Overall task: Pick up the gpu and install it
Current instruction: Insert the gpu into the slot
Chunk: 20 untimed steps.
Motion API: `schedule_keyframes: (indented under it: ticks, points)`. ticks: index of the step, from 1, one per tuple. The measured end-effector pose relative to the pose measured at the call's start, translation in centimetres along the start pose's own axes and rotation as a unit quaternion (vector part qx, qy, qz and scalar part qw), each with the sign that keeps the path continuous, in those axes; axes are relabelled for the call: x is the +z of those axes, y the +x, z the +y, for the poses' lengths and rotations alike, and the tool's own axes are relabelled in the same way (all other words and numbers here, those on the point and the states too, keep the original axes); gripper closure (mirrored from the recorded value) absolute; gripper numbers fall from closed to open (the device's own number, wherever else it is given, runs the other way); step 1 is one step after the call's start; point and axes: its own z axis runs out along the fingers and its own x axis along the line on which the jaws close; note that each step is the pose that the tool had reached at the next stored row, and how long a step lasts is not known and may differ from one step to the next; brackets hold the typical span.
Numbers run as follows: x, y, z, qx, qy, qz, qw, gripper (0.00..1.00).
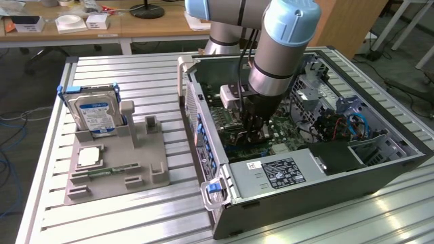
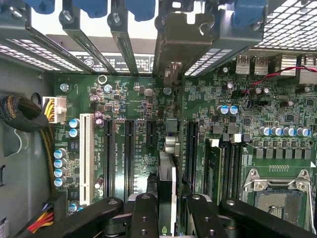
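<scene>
Gpu (image 2: 166, 173) in claw (image 2: 168, 201) over motherboard slots (image 2: 130, 153)

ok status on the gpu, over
tool shut on gpu, inside the case. gpu edge-on over the board slots; seated or not, can't tell. cables off to one side.

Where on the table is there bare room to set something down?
Bare slats: the table behind the hard drive, and its near strip before the grey fixture. Crowded: inside the case, where the hand holds the gpu.
</scene>
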Motion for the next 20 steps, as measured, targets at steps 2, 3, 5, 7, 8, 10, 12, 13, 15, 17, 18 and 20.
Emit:
schedule_keyframes:
  ticks: [2,3,5,7,8,10,12,13,15,17,18,20]
  points:
    - [-0.01,0.0,0.0,0.0,0.0,0.0,1.0,0.73]
    - [-0.09,-0.01,0.0,0.0,0.0001,-0.0003,1.0,0.73]
    - [-0.46,-0.02,0.0,0.0,0.0001,0.0,1.0,0.73]
    - [-0.52,-0.02,0.01,0.0,0.0,-0.0001,1.0,0.73]
    - [-0.53,-0.03,0.0,0.0,0.0,-0.0001,1.0,0.73]
    - [-0.53,-0.03,0.01,0.0,0.0,-0.0001,1.0,0.73]
    - [-0.53,-0.02,0.01,0.0,0.0,0.0,1.0,0.73]
    - [-0.53,-0.02,0.01,0.0,0.0,0.0,1.0,0.73]
    - [-0.53,-0.02,0.01,0.0,0.0,0.0,1.0,0.73]
    - [-0.53,-0.02,0.0,0.0,0.0,0.0,1.0,0.73]
    - [-0.53,-0.02,0.01,0.0,0.0,0.0,1.0,0.73]
    - [-0.53,-0.02,0.01,0.001,0.0,0.0,1.0,0.73]
